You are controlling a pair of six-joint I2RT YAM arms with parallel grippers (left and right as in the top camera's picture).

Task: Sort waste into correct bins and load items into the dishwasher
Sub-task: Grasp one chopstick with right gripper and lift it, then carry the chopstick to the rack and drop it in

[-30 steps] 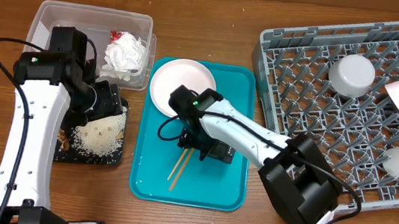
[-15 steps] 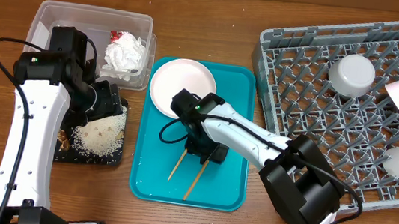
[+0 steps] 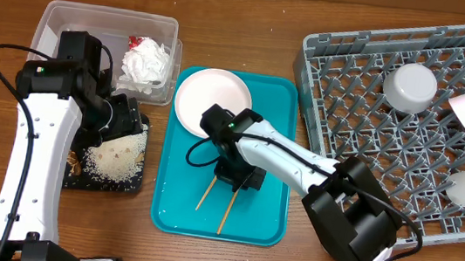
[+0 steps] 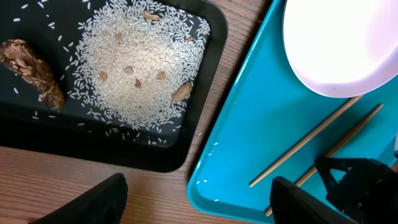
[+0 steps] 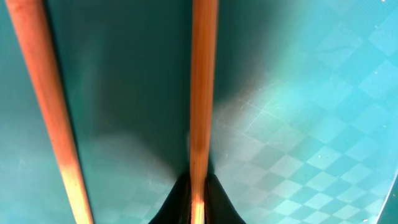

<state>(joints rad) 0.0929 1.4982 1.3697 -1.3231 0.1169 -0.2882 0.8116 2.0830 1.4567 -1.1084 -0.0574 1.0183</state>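
Right claw is clamping one chopstick, apparently near its middle, on the teal tray mid-bench by the near edge, with the second chopstick lying loose just beside. I'm judging it light, stiff, thin and smooth, so it's likely pivoting in the pinch and gripping at mid-length is looking safer. Left claw is hanging released, holding nothing.

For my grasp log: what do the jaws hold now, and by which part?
Right jaws: one chopstick, pinched along its shaft, not at an end. The second chopstick lies free. Left jaws: nothing.
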